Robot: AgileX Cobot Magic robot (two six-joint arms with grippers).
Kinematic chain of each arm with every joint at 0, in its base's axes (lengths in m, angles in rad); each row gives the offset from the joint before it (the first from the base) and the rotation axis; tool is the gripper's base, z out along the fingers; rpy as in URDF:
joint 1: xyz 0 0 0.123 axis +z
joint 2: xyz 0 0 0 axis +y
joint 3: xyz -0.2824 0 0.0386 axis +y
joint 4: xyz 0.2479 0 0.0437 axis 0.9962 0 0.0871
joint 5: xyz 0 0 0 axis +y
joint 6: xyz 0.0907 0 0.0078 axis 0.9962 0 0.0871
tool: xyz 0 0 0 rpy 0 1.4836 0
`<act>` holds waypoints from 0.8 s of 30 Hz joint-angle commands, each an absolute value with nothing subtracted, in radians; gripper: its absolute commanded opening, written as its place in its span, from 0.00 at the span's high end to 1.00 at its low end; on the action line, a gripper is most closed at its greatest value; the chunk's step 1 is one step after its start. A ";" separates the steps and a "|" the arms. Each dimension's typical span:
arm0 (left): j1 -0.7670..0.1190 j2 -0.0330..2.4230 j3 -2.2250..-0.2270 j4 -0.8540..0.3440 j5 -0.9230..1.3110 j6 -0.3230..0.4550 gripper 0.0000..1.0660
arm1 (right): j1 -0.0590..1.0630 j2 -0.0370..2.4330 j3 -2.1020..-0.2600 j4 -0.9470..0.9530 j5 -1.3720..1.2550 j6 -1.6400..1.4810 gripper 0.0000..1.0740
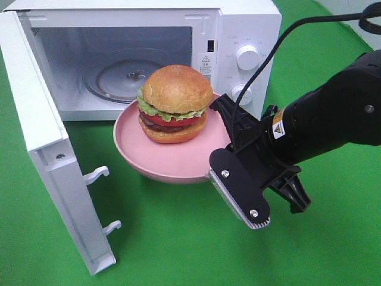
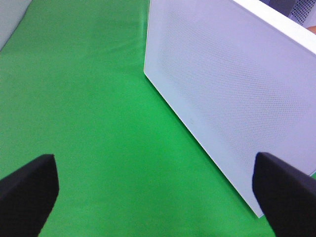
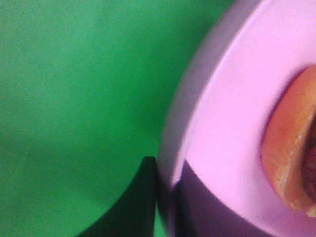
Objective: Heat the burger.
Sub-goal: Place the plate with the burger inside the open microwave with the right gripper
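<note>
Where glossy domed burger (image 1: 174, 102) sits, smooth round plate (image 1: 178, 161).

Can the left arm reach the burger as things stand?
Probably not directly: the open microwave door seems to stand between the left pincer and the burger, on the pink plate gripped by the right pincer.

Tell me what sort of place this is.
Probably a staged test rig: a white microwave oven with open door sits on plain green cloth, and the black right gripper clamps a round pink plate carrying a golden-bun burger.
</note>
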State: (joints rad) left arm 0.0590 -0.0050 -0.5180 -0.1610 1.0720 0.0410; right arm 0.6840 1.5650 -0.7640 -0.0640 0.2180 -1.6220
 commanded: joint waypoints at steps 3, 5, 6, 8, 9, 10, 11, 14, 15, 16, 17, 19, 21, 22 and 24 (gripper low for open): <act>0.056 -0.021 -0.514 -0.162 1.064 0.041 0.06 | 0.680 1.581 -0.810 -0.072 0.143 -1.622 1.00; 0.056 -0.021 -0.514 -0.162 1.064 0.041 0.06 | 0.682 1.608 -0.834 -0.080 0.138 -1.622 1.00; 0.056 -0.021 -0.514 -0.162 1.064 0.041 0.06 | 0.682 1.608 -0.834 -0.080 0.138 -1.622 1.00; 0.056 -0.021 -0.514 -0.162 1.064 0.041 0.06 | 0.695 1.621 -0.847 -0.092 0.139 -1.612 1.00; 0.056 -0.021 -0.514 -0.162 1.064 0.041 0.06 | 0.707 1.634 -0.861 -0.113 0.138 -1.590 1.00; 0.056 -0.021 -0.514 -0.162 1.064 0.041 0.06 | 0.707 1.634 -0.861 -0.113 0.138 -1.590 1.00; 0.056 -0.021 -0.514 -0.162 1.064 0.041 0.06 | 0.713 1.642 -0.869 -0.120 0.136 -1.578 1.00; 0.056 -0.021 -0.514 -0.162 1.064 0.041 0.06 | 0.718 1.669 -0.901 -0.125 0.136 -1.557 1.00; 0.056 -0.021 -0.514 -0.162 1.064 0.041 0.06 | 0.718 1.669 -0.901 -0.125 0.136 -1.557 1.00; 0.056 -0.021 -0.514 -0.162 1.064 0.041 0.06 | 0.718 1.682 -0.918 -0.125 0.138 -1.556 1.00; 0.056 -0.021 -0.514 -0.162 1.064 0.041 0.06 | 0.718 1.682 -0.918 -0.125 0.138 -1.556 1.00; 0.056 -0.021 -0.514 -0.162 1.064 0.041 0.06 | 0.718 1.696 -0.932 -0.125 0.141 -1.554 1.00; 0.056 -0.021 -0.514 -0.162 1.064 0.041 0.06 | 0.718 1.701 -0.938 -0.125 0.142 -1.554 1.00; 0.056 -0.021 -0.514 -0.162 1.064 0.041 0.06 | 0.718 1.714 -0.952 -0.124 0.144 -1.554 1.00; 0.056 -0.021 -0.514 -0.162 1.064 0.041 0.06 | 0.718 1.723 -0.964 -0.121 0.143 -1.553 1.00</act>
